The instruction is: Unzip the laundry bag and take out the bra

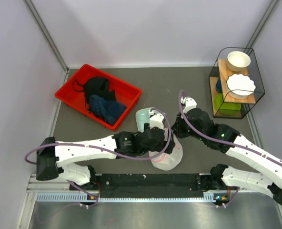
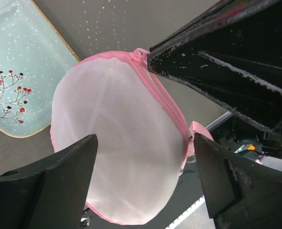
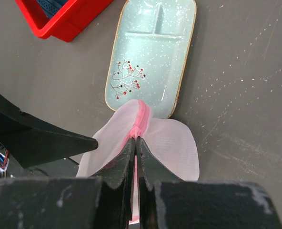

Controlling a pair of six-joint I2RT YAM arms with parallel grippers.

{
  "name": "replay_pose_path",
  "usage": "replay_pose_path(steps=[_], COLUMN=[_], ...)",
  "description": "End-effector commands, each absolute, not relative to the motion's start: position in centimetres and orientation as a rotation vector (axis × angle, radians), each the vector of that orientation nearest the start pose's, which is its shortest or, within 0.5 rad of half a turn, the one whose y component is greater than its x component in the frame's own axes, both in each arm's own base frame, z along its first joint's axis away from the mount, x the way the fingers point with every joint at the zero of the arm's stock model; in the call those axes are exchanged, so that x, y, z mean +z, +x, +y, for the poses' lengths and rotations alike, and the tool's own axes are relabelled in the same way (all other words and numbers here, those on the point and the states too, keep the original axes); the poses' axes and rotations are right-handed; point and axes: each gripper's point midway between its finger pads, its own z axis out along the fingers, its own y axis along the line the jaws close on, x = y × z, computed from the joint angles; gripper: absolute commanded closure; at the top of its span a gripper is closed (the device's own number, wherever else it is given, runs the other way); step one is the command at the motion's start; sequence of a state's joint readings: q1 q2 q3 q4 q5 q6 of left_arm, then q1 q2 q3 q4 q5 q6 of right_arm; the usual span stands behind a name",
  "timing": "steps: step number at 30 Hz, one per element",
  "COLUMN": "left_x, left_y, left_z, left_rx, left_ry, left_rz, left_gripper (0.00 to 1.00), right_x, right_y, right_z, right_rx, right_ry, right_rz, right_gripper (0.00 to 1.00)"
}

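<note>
Above the surface [image 1: 188, 90], the laundry bag [image 1: 167, 155] hung at five o'clock from the mint tray [image 3: 155, 62], contents unclear through mesh. Left fingers [image 2: 60, 186] stood apart around it; right fingers [image 3: 122, 162] clamped its pink trim [image 3: 142, 117]. At ten o'clock, the red bin [image 1: 126, 88] held dark garments [image 1: 103, 100].

Landmark is the red bin [image 1: 65, 94], sitting on the matte grey table [image 1: 165, 78].
- Bin holds a black garment [image 1: 97, 88] and a dark blue cloth [image 1: 106, 109].
- Pale plain back wall [image 1: 155, 28] behind the bin, side wall [image 1: 12, 95] to its left. A metal corner post [image 1: 45, 31] meets the table just behind the bin.
- Mint tray [image 1: 142, 117] with a red-berry print, just right of the bin's near corner.
- Well right of the bin, by the right wall [image 1: 279, 95]: black wire rack [image 1: 224, 71] with a wooden shelf, a white bowl [image 1: 238, 60] and a scalloped white dish [image 1: 240, 86].
- Nearer than the bin: ribbed aluminium rail [image 1: 131, 196] along the table edge.
- Tabletop is flecked and scuffed.
- Light is even and shadows are soft.
</note>
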State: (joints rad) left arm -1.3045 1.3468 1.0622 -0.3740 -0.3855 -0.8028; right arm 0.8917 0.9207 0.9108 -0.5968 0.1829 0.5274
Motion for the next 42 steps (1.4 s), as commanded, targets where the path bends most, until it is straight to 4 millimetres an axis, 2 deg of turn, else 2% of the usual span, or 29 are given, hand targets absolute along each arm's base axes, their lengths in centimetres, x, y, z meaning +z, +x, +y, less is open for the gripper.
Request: replay_pose_path(steps=[1, 3, 4, 6, 7, 10, 11, 12, 13, 15, 16, 17, 19, 20, 21, 23, 26, 27, 29, 30, 31, 33, 34, 37, 39, 42], left_x=[21.0, 20.4, 20.1, 20.4, 20.6, 21.4, 21.8, 21.9, 22.6, 22.5, 23.5, 22.8, 24.6, 24.0, 24.6, 24.9, 25.1, 25.0, 25.0, 25.1, 25.7, 26.5, 27.6, 29.1, 29.3, 28.2], left_y=[15.2, 15.6, 15.6, 15.6, 15.6, 15.5, 15.3, 15.3, 15.4, 15.5, 15.2, 15.6, 15.5, 15.3, 15.3, 15.3, 15.4, 15.5, 16.2, 16.4, 16.6, 17.0, 17.2, 17.4, 17.2, 16.7], left_z=[-37.8, -37.6, -37.3, -37.1, -36.9, -36.5, -36.3, -36.2, -35.7, -35.2, -34.8, -34.0, -33.5, -33.3, -33.3, -33.0, -33.2, -33.4, -33.8, -34.0, -34.4, -34.6, -34.7, -34.8, -35.2, -36.7], left_rx=[-0.771, -0.722, -0.702, -0.7, -0.699, -0.714, -0.734, -0.732, -0.75, -0.772, -0.823, -0.823, -0.907, -0.935, -0.96, -0.974, -0.95, -0.943, -0.914, -0.91, -0.906, -0.893, -0.895, -0.891, -0.904, -0.944], left_ry=[0.238, 0.235, 0.238, 0.247, 0.257, 0.291, 0.297, 0.33, 0.318, 0.323, 0.322, 0.319, 0.323, 0.353, 0.371, 0.4, 0.456, 0.468, 0.485, 0.5, 0.511, 0.545, 0.549, 0.574, 0.592, 0.643], left_rz=[2.187, 2.195, 2.204, 2.194, 2.187, 2.159, 2.144, 2.129, 2.111, 2.09, 2.068, 2.071, 2.001, 2.005, 1.972, 1.961, 1.945, 1.943, 1.946, 1.947, 1.94, 1.922, 1.906, 1.88, 1.881, 1.911], left_gripper=[0.18, 0.25, 0.33, 0.42, 0.52, 0.72, 0.89, 1.0, 1.0, 1.0, 1.0, 1.0, 1.0, 1.0, 1.0, 1.0, 1.0, 0.97, 0.76, 0.4, 0.24, 0.08, 0.04, 0.05, 0.05, 0.05], right_x=[23.8, 23.9, 24.0, 23.8, 23.5, 23.0, 22.8, 22.8, 22.4, 21.8, 21.6, 21.2, 20.3, 20.2, 19.9, 20.4, 22.0, 22.5, 23.3, 24.0, 24.3, 25.1, 25.2, 25.4, 25.4, 25.4], right_y=[20.2, 20.4, 20.5, 20.6, 20.8, 20.9, 21.0, 21.2, 21.5, 21.7, 22.3, 22.5, 22.9, 23.4, 23.2, 23.4, 22.7, 22.4, 22.2, 22.0, 21.9, 21.6, 21.5, 21.3, 21.2, 21.2], right_z=[22.1, 21.8, 21.7, 21.5, 21.2, 21.0, 20.9, 20.6, 20.1, 19.7, 18.8, 18.5, 17.7, 17.0, 17.0, 16.9, 17.9, 18.3, 18.6, 18.6, 18.7, 18.7, 18.7, 18.6, 18.7, 18.9], right_rx=[0.635, 0.631, 0.628, 0.617, 0.608, 0.616, 0.615, 0.607, 0.594, 0.59, 0.573, 0.568, 0.564, 0.56, 0.579, 0.592, 0.691, 0.733, 0.762, 0.788, 0.802, 0.835, 0.843, 0.851, 0.857, 0.864], right_ry=[-0.234, -0.223, -0.221, -0.222, -0.218, -0.216, -0.217, -0.201, -0.177, -0.175, -0.142, -0.132, -0.108, -0.075, -0.079, -0.074, -0.101, -0.106, -0.104, -0.092, -0.085, -0.049, -0.038, -0.01, -0.006, -0.01], right_rz=[2.135, 2.129, 2.126, 2.13, 2.136, 2.158, 2.161, 2.16, 2.166, 2.183, 2.188, 2.197, 2.211, 2.206, 2.214, 2.193, 2.146, 2.136, 2.116, 2.099, 2.091, 2.074, 2.073, 2.063, 2.066, 2.068], right_gripper=[1.0, 1.0, 1.0, 1.0, 1.0, 1.0, 1.0, 1.0, 1.0, 1.0, 1.0, 1.0, 1.0, 1.0, 1.0, 1.0, 1.0, 1.0, 1.0, 1.0, 1.0, 1.0, 1.0, 1.0, 1.0, 1.0])
